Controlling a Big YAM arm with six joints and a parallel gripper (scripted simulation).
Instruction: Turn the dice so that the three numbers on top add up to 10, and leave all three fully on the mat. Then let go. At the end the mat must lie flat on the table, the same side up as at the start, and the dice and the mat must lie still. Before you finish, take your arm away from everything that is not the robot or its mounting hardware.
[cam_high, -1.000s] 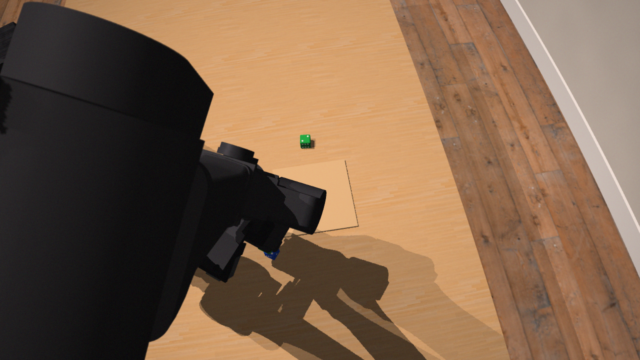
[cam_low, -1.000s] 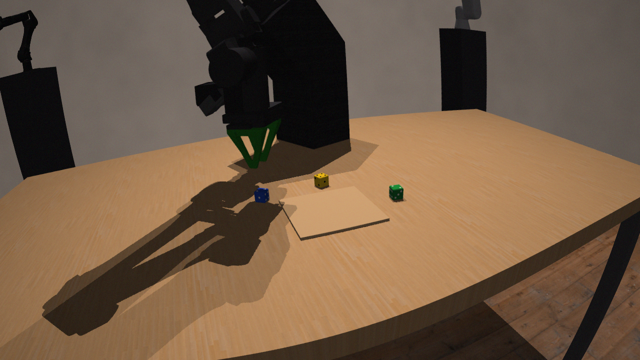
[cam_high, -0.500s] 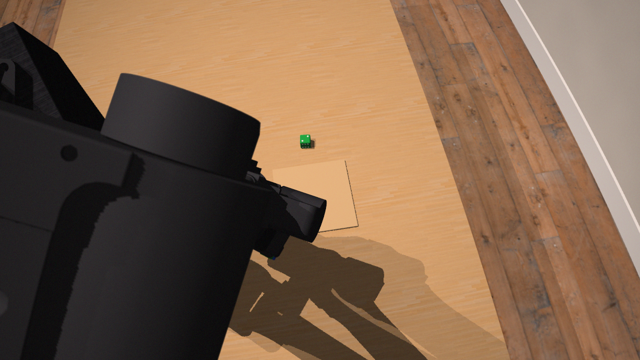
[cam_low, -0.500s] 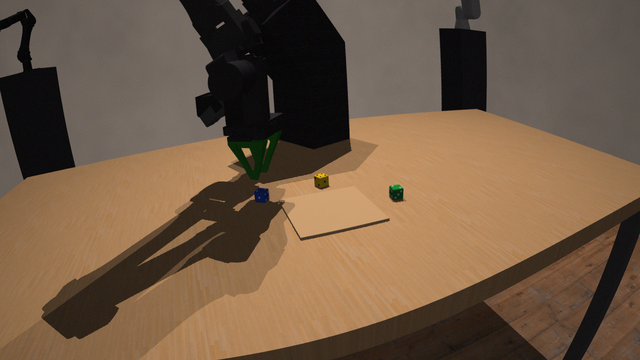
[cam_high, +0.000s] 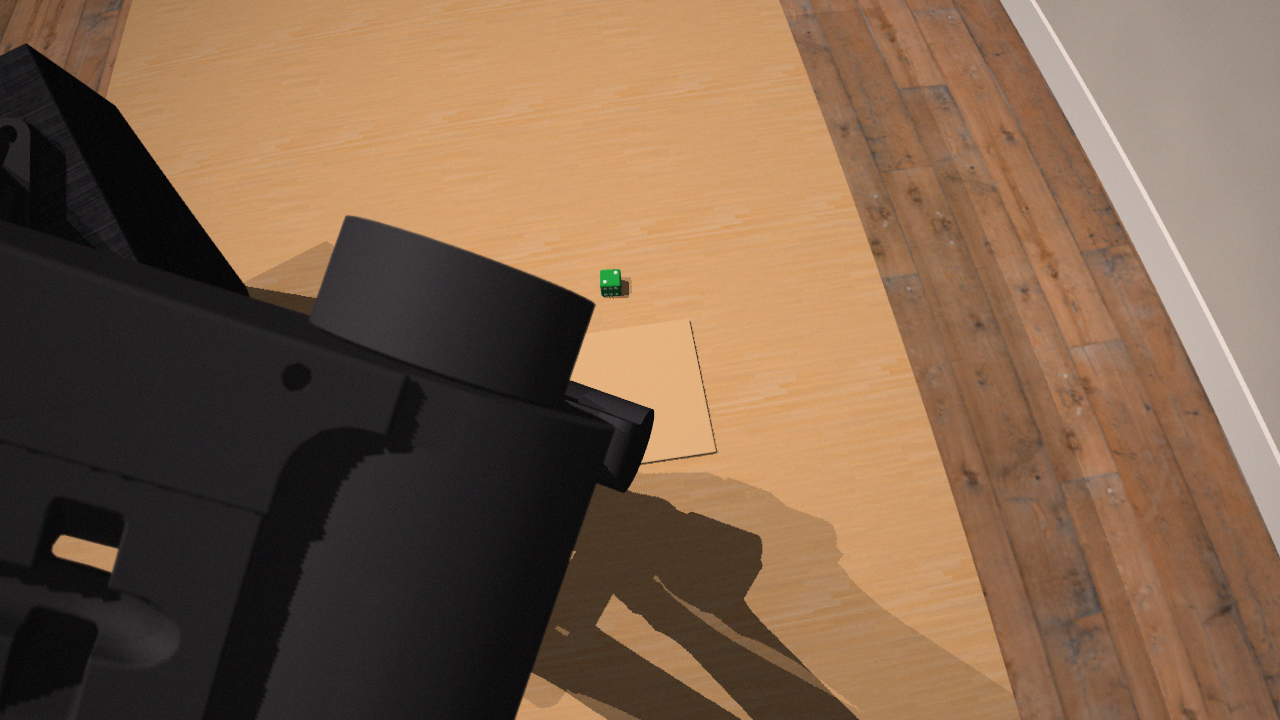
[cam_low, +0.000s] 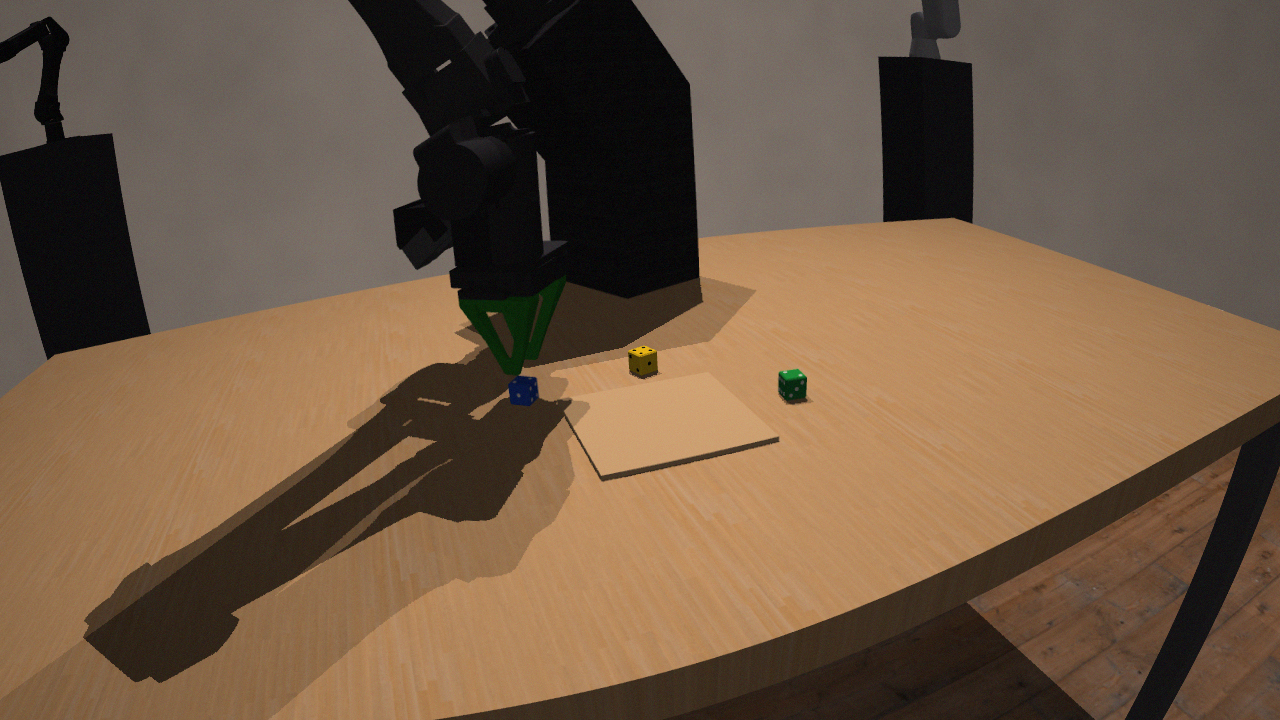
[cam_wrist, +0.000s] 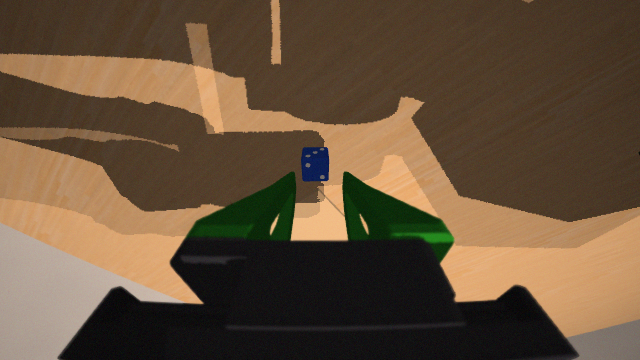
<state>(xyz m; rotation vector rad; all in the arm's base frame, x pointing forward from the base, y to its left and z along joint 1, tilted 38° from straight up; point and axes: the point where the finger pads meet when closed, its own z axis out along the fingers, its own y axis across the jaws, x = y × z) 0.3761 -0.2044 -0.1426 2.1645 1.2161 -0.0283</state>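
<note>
The blue die (cam_low: 523, 390) (cam_wrist: 315, 164) rests on the tabletop (cam_high: 716, 179) (cam_low: 850, 519) (cam_wrist: 510, 285), off the mat (cam_high: 657, 385) (cam_low: 671, 425) and near one of its corners. Its faces carry pale pips; the arm conceals it from the top view.

The pincer (cam_low: 523, 365) (cam_wrist: 319, 179) points downward just above this die. Its green fingers stand partly open, with a gap between the tips and nothing gripped.

The yellow die (cam_low: 642, 360) sits on the tabletop just beside the mat, on the side toward the pedestal (cam_low: 617, 179). Its upper face bears several dark pips. The green die (cam_high: 610, 282) (cam_low: 792, 385) is also off the mat, near it, and shows two pips on top. None of the three dice is on the mat, which lies flat, pale and square-cornered.

The black arm (cam_high: 447, 537) (cam_low: 460, 179) (cam_wrist: 320, 285) covers much of the top view, including part of the mat. Its shadow (cam_high: 680, 537) (cam_low: 483, 474) (cam_wrist: 500, 100) extends across the tabletop and over the blue die's surroundings. In the exterior view, two further arms stand on dark stands in the background, before a grey wall (cam_low: 787, 134). Wooden planks (cam_high: 948, 179) (cam_low: 1163, 555) form the floor.

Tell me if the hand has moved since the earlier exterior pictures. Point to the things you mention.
Yes, the hand (cam_low: 522, 365) (cam_wrist: 319, 179) has come down, its fingertips now nearly level with the top of the blue die (cam_low: 523, 391) (cam_wrist: 315, 165).
</note>
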